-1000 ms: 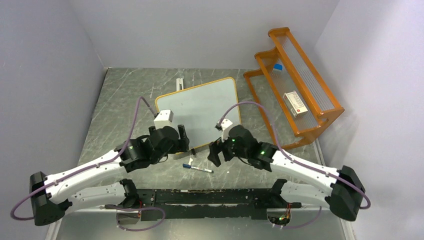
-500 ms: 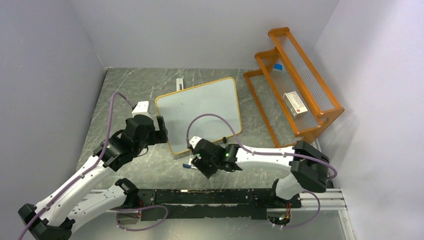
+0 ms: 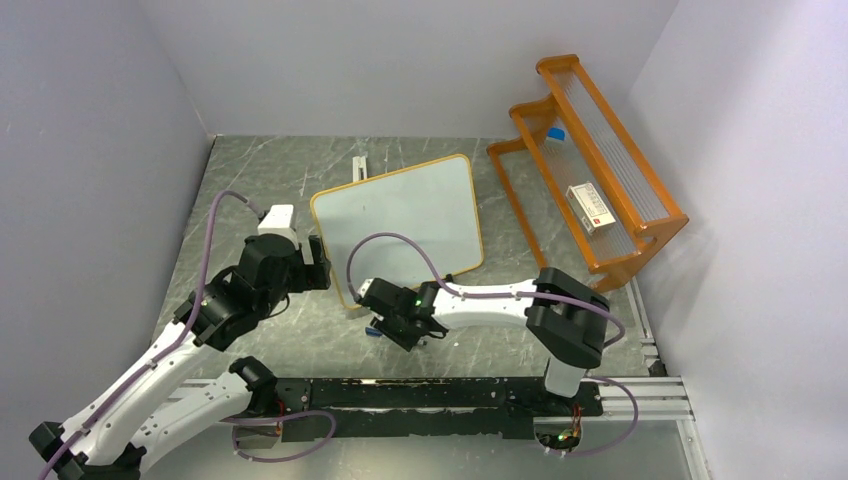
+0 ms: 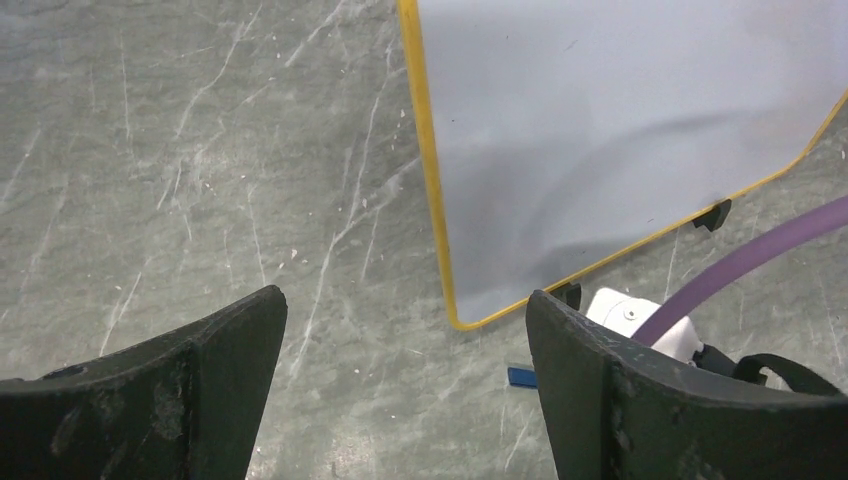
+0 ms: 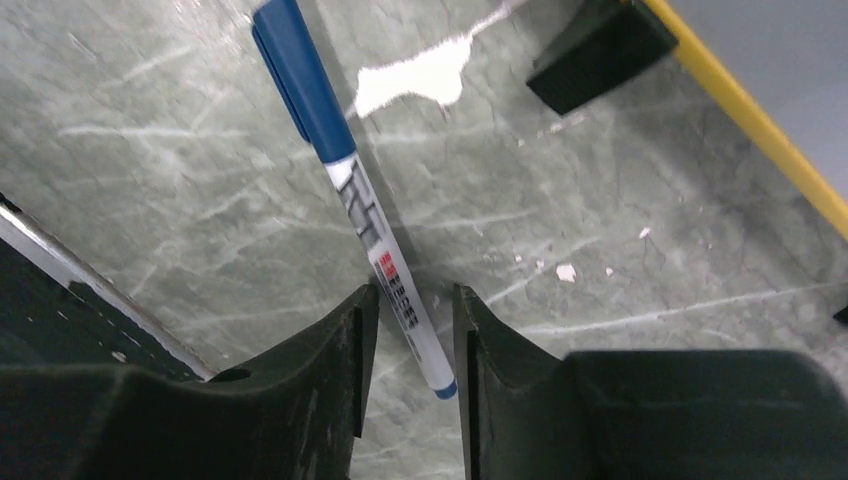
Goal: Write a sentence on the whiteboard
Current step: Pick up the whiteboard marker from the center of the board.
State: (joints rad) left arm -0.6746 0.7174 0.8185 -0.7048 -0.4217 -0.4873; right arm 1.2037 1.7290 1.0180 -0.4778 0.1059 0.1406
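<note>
**Jaws at the marker, whiteboard flat on the worktop**

Under everything: grey, white-veined worktop (image 3: 260,180), walled in pale on three sides. At far right, angled away: orange rack (image 3: 612,262), with a white-and-red box (image 3: 590,208) on its slats and a small blue item (image 3: 555,133) farther back.

At mid-worktop, lying flat and turned slightly askew: whiteboard (image 3: 400,215), blank, framed in thin yellow-orange, rounded at the corners, with black clip feet (image 5: 600,45) along the near edge. Just behind its far-left corner: a short white strip (image 3: 359,168).

At the board's left edge, reaching in from the near left: left arm, with left gripper (image 4: 405,305) above bare worktop just beside the near-left corner. Jaws spread wide, nothing between them.

Along the board's near edge, reaching across from the right: right arm, trailing a purple cable (image 4: 760,258), with right gripper (image 5: 412,292) low over the worktop just in front of the near-left corner. Jaws drawn narrow, one to each side of the marker (image 5: 345,190), a sliver of gap visible beside the barrel, no firm clamp shown.

Flat on the worktop, near the board but apart from it: that marker, white-barrelled with a printed label, blue cap (image 5: 295,80) pointing away from the jaws.
</note>
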